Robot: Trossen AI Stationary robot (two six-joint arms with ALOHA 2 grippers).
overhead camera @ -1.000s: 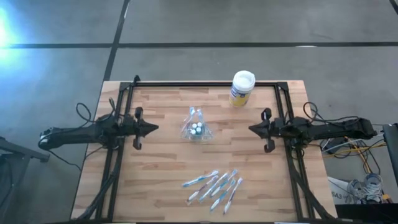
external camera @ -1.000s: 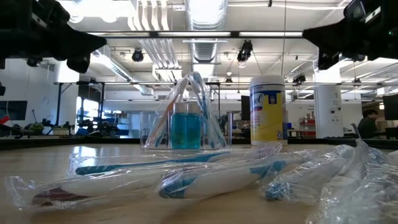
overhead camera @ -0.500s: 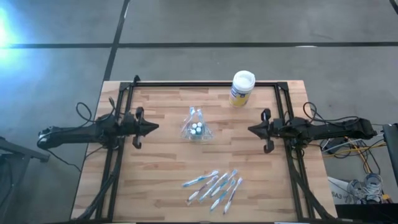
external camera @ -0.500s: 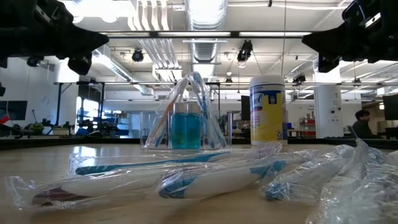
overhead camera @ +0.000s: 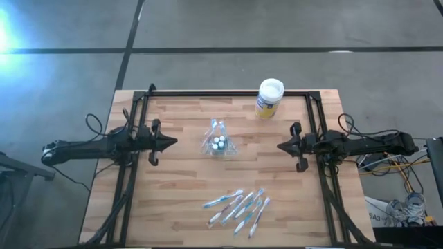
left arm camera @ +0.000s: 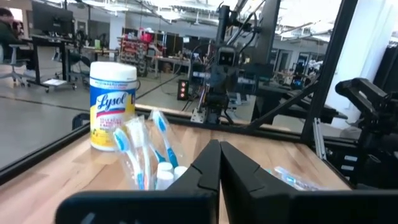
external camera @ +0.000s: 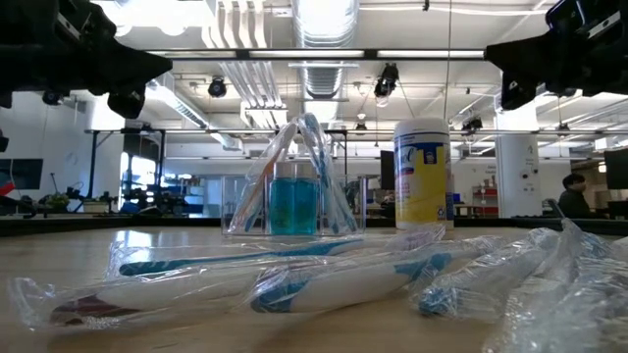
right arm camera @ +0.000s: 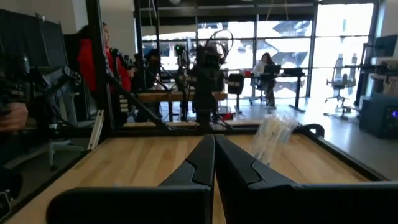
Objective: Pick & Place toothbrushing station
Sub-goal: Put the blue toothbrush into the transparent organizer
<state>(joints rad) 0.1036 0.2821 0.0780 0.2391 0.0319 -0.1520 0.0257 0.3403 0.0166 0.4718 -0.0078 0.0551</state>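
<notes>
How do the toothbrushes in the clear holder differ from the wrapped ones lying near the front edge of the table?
The slim white-and-blue toothbrushes in the small clear plastic holder stand on end, leaning together at their tops; the plastic-wrapped toothbrushes lie flat on the wooden table. The holder's set sits mid-table, around white-capped teal tubes; the wrapped ones are spread loosely in a row near the front edge. Neither group is touched by a gripper.

The wooden table [overhead camera: 173, 180] carries a clear holder [overhead camera: 219, 141] with toothbrushes at its middle, a white-lidded canister [overhead camera: 268, 98] at the far edge, and wrapped toothbrushes [overhead camera: 238, 206] near the front.
</notes>
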